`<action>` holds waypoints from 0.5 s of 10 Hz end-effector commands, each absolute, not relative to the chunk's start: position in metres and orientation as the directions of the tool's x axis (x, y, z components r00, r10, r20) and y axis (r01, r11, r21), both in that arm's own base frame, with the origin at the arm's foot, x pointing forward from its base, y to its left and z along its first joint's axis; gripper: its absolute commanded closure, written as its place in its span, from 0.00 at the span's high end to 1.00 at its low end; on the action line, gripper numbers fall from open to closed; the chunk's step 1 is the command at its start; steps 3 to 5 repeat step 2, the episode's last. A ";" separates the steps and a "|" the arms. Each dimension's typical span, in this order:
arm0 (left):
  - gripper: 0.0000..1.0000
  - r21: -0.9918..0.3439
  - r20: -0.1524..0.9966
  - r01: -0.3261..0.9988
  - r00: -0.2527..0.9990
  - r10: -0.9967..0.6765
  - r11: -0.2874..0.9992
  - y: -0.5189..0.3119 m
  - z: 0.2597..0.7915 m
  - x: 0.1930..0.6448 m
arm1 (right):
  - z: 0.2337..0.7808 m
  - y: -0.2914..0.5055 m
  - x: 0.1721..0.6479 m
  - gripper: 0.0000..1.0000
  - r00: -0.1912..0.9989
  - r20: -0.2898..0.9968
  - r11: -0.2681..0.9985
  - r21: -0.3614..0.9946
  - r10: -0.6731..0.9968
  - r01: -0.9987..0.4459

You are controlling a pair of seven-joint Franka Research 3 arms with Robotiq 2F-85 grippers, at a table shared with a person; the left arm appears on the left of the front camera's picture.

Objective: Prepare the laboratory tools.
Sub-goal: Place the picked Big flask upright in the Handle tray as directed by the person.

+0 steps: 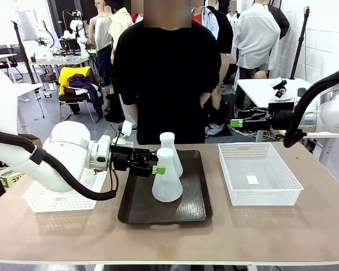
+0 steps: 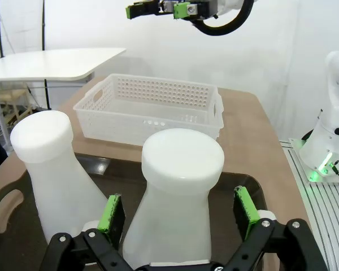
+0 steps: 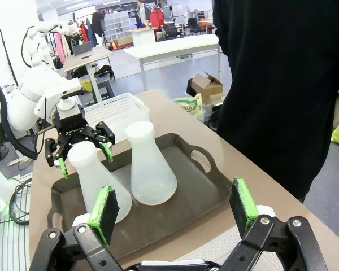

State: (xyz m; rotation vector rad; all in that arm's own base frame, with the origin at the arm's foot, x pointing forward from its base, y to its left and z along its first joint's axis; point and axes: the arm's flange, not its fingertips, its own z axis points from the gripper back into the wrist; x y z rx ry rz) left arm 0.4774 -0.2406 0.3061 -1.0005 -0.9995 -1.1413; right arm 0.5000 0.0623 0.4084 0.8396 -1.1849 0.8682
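On the tray, near flask sits between left end effector fingers.

The right claw is at the bottom, and its two green pads stand wide apart with nothing between them. Just past the claw sits a dark tray on the brown table. Two white flasks stand up in the tray. One flask is straight ahead of the claw. The other flask is ahead and to the left, near the left pad. The left claw is farther off, with its green tips on both sides of this flask's neck. A white basket sits beyond it. A person in black stands ahead to the right.
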 end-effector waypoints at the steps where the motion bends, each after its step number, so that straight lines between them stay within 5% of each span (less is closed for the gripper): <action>1: 1.00 -0.089 0.967 0.989 0.115 -0.226 0.121 -0.240 0.306 0.477 | 0.408 0.063 0.500 1.00 0.160 0.980 0.426 0.095 0.121 -0.900; 5: 1.00 -0.089 0.967 0.989 0.115 -0.226 0.121 -0.240 0.306 0.477 | 0.408 0.063 0.500 1.00 0.160 0.980 0.426 0.095 0.121 -0.900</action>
